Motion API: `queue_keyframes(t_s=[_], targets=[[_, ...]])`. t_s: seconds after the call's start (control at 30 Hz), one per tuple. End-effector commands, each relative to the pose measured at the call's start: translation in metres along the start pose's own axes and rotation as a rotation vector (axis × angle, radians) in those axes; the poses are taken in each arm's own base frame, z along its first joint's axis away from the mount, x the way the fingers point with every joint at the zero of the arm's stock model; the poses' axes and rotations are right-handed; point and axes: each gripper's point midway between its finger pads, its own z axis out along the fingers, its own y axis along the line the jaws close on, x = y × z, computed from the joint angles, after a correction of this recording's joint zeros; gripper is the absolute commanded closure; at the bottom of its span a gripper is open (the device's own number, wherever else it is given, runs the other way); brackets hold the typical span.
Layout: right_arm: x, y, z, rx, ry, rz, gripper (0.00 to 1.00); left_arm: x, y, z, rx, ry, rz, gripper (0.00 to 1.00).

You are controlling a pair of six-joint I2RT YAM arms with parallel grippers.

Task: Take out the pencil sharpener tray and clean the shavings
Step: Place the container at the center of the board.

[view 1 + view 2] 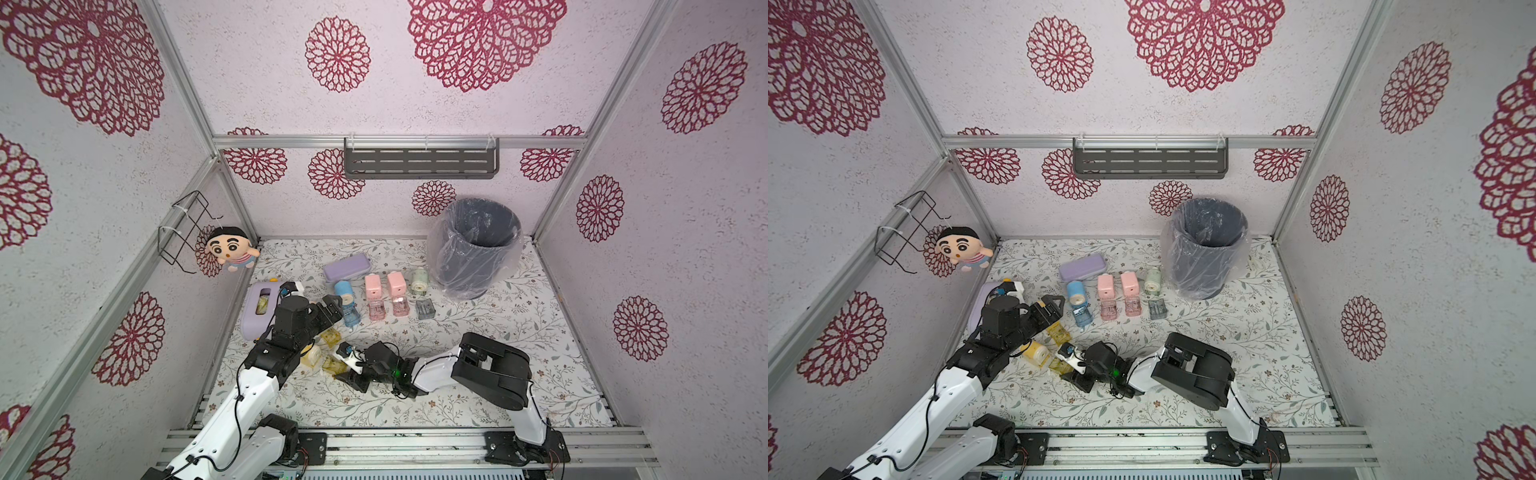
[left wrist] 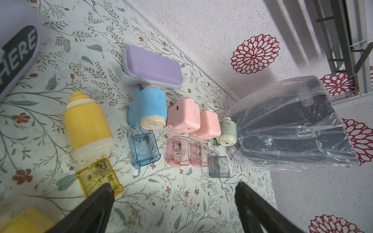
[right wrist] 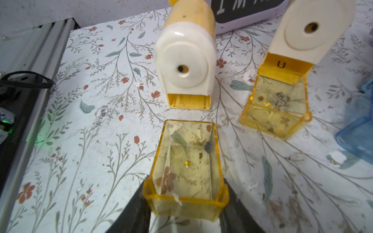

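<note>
Pencil sharpener tray (image 3: pixel 185 171), a clear amber plastic box with squared walls, sits low centre in the right wrist view, pinched by the right claw (image 3: pixel 185 203). Beneath lies the matte leaf-printed desk (image 3: pixel 90 141). The left claw (image 2: pixel 173 193) gapes wide. A rounded cream-and-yellow sharpener (image 3: pixel 185 60) stands just above the tray. Shavings (image 3: pixel 197 181) fleck the tray's floor.

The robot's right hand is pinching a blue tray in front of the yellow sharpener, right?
Not quite. The tray pinched in the right gripper is clear yellow, not blue, as the right wrist view shows. It does sit in front of the yellow sharpener.
</note>
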Motion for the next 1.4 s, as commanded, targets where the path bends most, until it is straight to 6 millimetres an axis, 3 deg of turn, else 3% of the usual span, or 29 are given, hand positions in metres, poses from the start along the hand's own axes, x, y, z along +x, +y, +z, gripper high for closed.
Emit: queue_keyframes(t_s=[0.0, 0.37, 0.67, 0.8, 0.9, 1.07, 1.37], targets=[[0.002, 0.004, 0.008, -0.015, 0.017, -0.041, 0.59, 0.000, 0.005, -0.003, 0.001, -0.007, -0.005, 0.03], [0.011, 0.005, 0.017, -0.032, 0.058, -0.068, 0.42, 0.000, 0.006, -0.009, 0.003, -0.012, -0.011, 0.02], [0.000, 0.003, 0.010, -0.014, 0.048, -0.073, 0.30, -0.001, 0.003, -0.012, 0.013, -0.010, -0.012, 0.03], [-0.011, 0.002, 0.001, 0.000, 0.026, -0.069, 0.19, -0.004, 0.000, -0.016, 0.018, -0.013, -0.010, 0.03], [-0.022, 0.001, -0.010, 0.014, -0.002, -0.059, 0.01, -0.007, -0.002, -0.022, 0.014, -0.015, -0.009, 0.03], [-0.047, 0.001, -0.040, 0.040, -0.065, -0.035, 0.01, -0.019, -0.004, -0.041, -0.019, -0.047, 0.006, 0.03], [-0.095, -0.004, -0.120, 0.126, -0.157, -0.036, 0.01, -0.056, -0.019, -0.105, -0.030, -0.213, 0.092, 0.03]])
